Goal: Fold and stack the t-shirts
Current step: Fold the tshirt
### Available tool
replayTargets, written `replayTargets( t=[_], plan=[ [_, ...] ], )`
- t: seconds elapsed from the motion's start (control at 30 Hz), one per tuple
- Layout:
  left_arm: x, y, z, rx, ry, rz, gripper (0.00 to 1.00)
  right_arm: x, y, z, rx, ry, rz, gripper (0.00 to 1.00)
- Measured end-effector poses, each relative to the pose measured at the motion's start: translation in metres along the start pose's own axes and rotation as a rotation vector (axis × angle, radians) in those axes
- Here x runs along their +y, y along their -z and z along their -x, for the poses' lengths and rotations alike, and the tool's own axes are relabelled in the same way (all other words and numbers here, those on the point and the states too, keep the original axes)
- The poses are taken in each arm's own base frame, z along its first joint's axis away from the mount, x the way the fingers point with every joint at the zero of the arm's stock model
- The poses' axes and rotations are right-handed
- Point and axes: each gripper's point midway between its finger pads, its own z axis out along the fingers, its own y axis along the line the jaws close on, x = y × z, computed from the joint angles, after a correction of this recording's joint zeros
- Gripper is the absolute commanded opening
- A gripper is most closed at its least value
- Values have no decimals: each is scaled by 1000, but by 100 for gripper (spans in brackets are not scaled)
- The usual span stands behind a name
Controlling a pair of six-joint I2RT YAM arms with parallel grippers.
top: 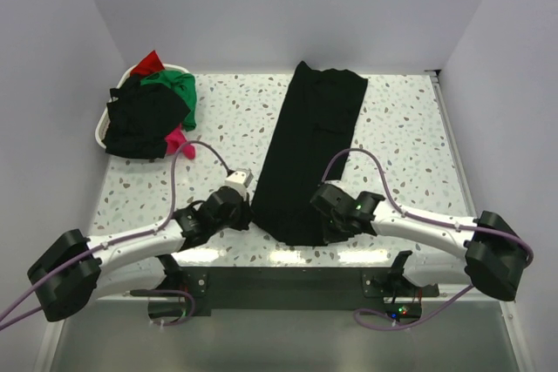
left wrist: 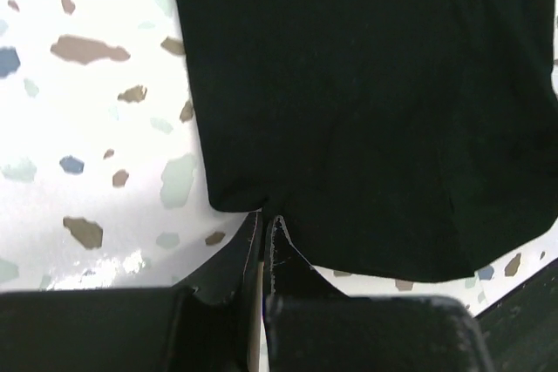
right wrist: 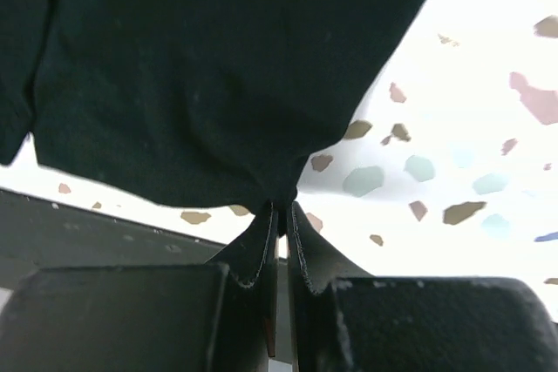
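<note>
Black cloth is pinched between the left fingers (left wrist: pixel 255 237), which are clenched tight on the near hem of the black shirt (left wrist: pixel 366 111). Their tips meet right at the hem's edge, close to the shirt's 7 o'clock corner. The right fingers (right wrist: pixel 268 228) are clamped the same way on the same hem toward the 5 o'clock corner, and the fabric puckers into a small peak where they bite it. Around both grips the hem lies on the speckled surface (top: pixel 401 128), with pale terrazzo showing to the outside of each hand.

From above, the shirt is a long narrow folded strip in the middle of the surface. It runs from 12 o'clock at the far edge down to about 6 o'clock near the arms, leaning slightly left as it comes closer. The left arm reaches in from 8 o'clock and the right arm from 4 o'clock, each ending at a near corner of the strip.

Well apart, at 10 o'clock, a white basket (top: pixel 100 134) holds a pile of shirts (top: pixel 139 119). Most are black, with green and red ones at the far side and a pink one spilling over the near rim.
</note>
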Motion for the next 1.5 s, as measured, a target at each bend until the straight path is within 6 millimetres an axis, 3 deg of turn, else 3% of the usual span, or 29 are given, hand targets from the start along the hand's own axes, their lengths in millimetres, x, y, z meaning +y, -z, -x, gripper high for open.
replayTargets(
  t=[0.23, 0.57, 0.73, 1.3, 1.5],
  plan=[
    [-14, -7, 30, -107, -14, -39, 0, -5, 15, 37, -134, -24, -45, 0],
    [-35, -21, 73, -234, -34, -81, 0, -37, 31, 94, -300, -116, -86, 0],
    [-39, -34, 107, -303, -38, -81, 0, -48, 33, 121, -362, -141, -95, 0],
    [-30, -92, 192, -406, -29, -85, 0, -77, 17, 200, -441, -219, -189, 0],
    [-17, -115, 218, -418, -12, -89, 0, -87, 21, 226, -473, -242, -225, 0]
  ],
)
